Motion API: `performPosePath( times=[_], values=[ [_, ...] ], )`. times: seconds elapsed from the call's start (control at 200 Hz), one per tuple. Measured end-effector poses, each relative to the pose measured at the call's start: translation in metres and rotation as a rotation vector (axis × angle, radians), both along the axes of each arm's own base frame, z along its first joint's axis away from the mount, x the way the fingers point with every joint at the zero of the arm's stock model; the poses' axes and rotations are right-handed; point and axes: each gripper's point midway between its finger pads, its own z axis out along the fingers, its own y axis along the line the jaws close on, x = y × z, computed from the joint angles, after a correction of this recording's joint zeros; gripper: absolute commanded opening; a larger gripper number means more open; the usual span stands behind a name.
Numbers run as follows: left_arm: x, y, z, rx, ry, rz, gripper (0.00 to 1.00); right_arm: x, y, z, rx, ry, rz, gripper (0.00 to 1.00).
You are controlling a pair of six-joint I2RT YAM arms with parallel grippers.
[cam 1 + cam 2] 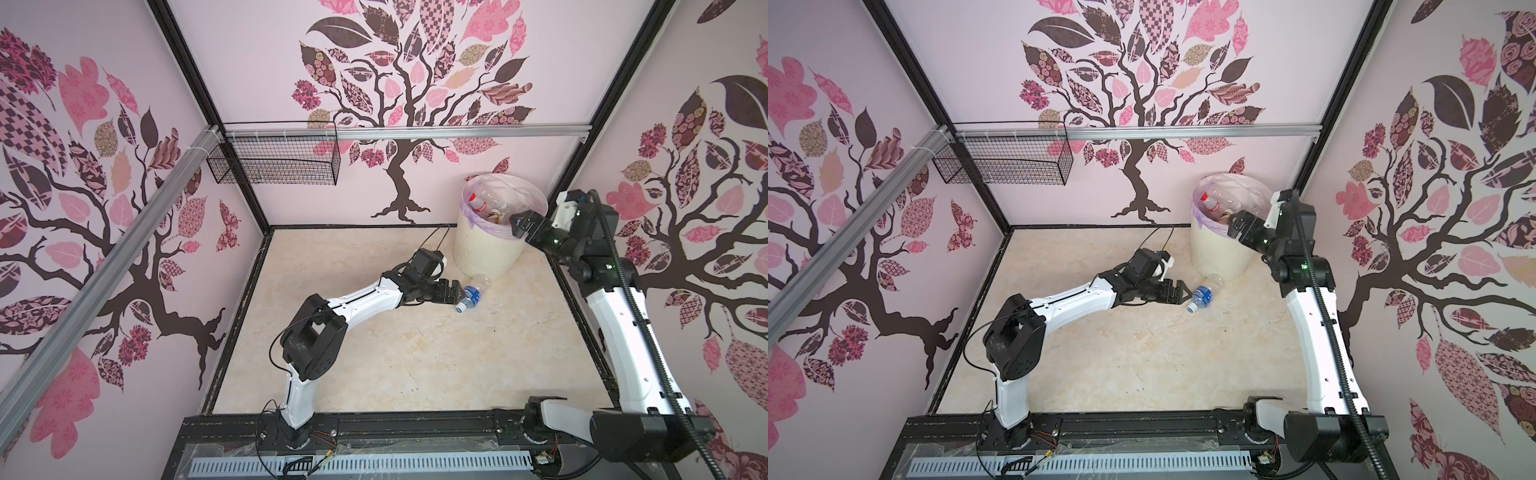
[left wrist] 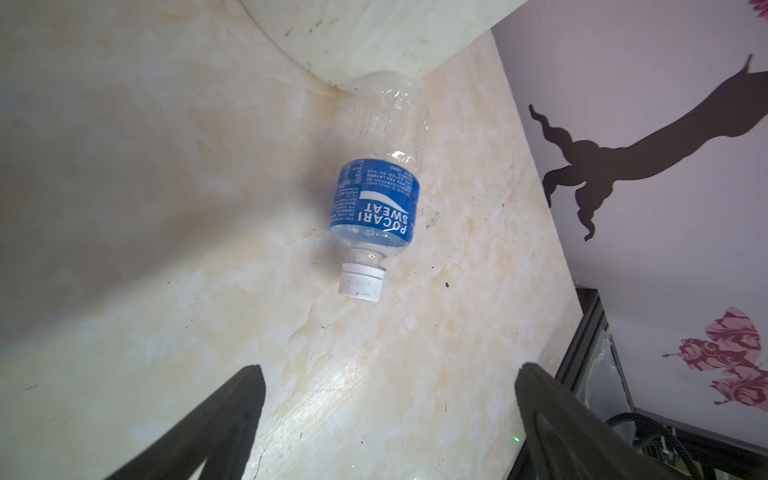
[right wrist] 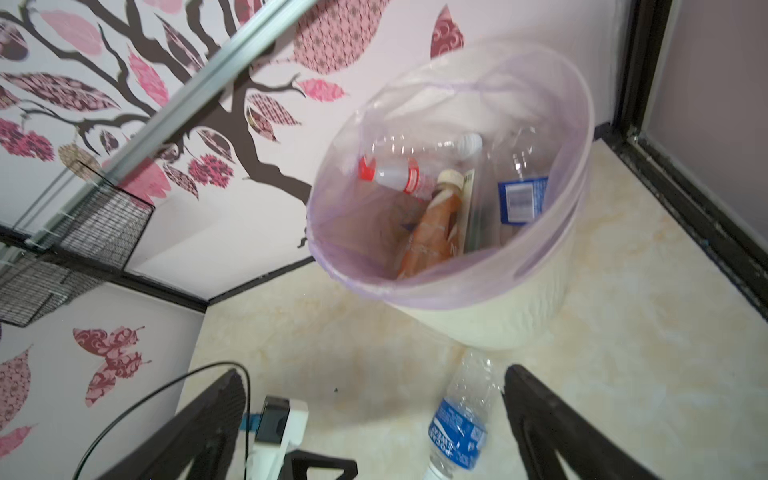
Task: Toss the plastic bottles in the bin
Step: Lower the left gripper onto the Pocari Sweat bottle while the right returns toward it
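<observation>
One clear plastic bottle (image 1: 471,295) (image 1: 1202,297) with a blue label and white cap lies on the floor, its base against the foot of the bin (image 1: 486,253) (image 1: 1217,253). My left gripper (image 1: 457,291) (image 2: 388,374) is open just short of the bottle (image 2: 374,199), cap end towards it, nothing between its fingers. My right gripper (image 1: 517,224) (image 3: 374,378) hangs open and empty above the bin's near rim (image 3: 498,324). Inside the bin lie a red-capped clear bottle (image 3: 395,176), a brown-gold bottle (image 3: 432,220) and a blue-labelled clear one (image 3: 521,199).
A black wire mesh basket (image 1: 274,162) hangs on the back wall at the left, under an aluminium rail (image 1: 415,133). The bin stands in the back right corner, close to the black frame post (image 1: 573,166). Patterned walls close in the marble-look floor (image 1: 395,353).
</observation>
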Motion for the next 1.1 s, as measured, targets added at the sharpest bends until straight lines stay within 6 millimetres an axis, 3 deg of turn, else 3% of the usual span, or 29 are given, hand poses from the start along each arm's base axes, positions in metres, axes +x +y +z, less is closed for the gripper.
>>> performPosePath(
  times=[0.16,0.285,0.6,0.76,1.1],
  values=[
    [0.014,-0.015,-0.026,0.013,0.025,0.015,0.98,-0.018,0.01,-0.048,0.048,0.087,0.04,0.99],
    [0.026,-0.029,-0.034,0.006,0.012,0.021,0.98,-0.029,0.017,-0.069,0.071,0.127,0.069,1.0],
    [0.041,-0.072,-0.051,-0.02,-0.001,0.002,0.98,-0.05,0.032,-0.061,0.083,0.087,0.125,1.0],
    [0.041,-0.076,-0.064,-0.004,0.003,0.004,0.97,-0.052,0.036,-0.061,0.084,0.089,0.139,1.0],
    [0.045,-0.071,-0.076,0.018,-0.01,0.038,0.68,-0.052,0.038,-0.06,0.093,0.088,0.152,0.99]
  ],
)
